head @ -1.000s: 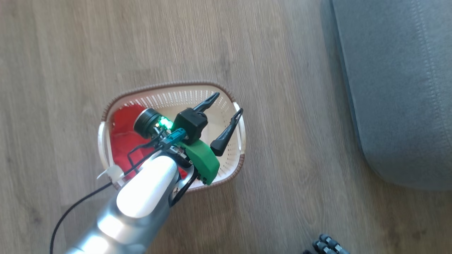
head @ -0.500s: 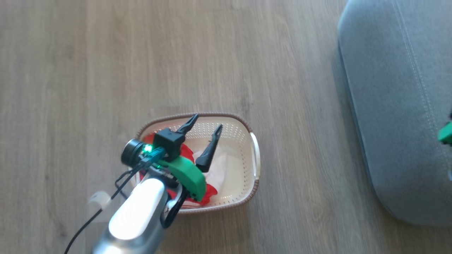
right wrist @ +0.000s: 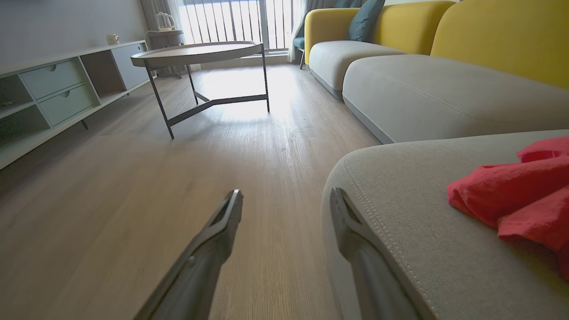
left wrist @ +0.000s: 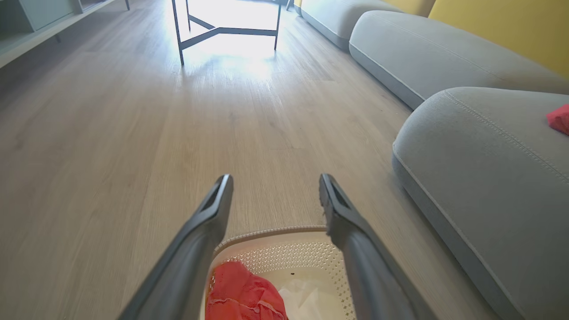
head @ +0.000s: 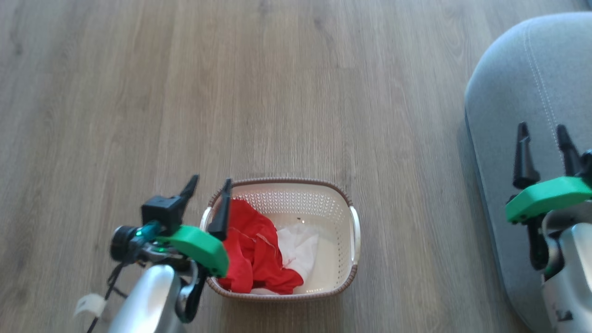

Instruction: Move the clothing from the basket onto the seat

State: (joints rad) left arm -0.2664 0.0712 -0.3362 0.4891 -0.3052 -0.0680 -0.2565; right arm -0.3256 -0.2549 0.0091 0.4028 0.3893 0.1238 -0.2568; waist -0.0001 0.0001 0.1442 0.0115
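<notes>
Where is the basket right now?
In the head view the basket sits on the floor at lower centre, beside the left end effector; the seat lies farther right.

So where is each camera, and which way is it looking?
Head view: on the robot's head, looking down at the basket of clothing and the seat; left claw and right claw show.
Left wrist view: on the left arm, looking low across the floor past the basket; its fingers show.
Right wrist view: on the right arm, looking over the seat's corner and a red garment there; its fingers show.
Both wrist views see the table.
</notes>
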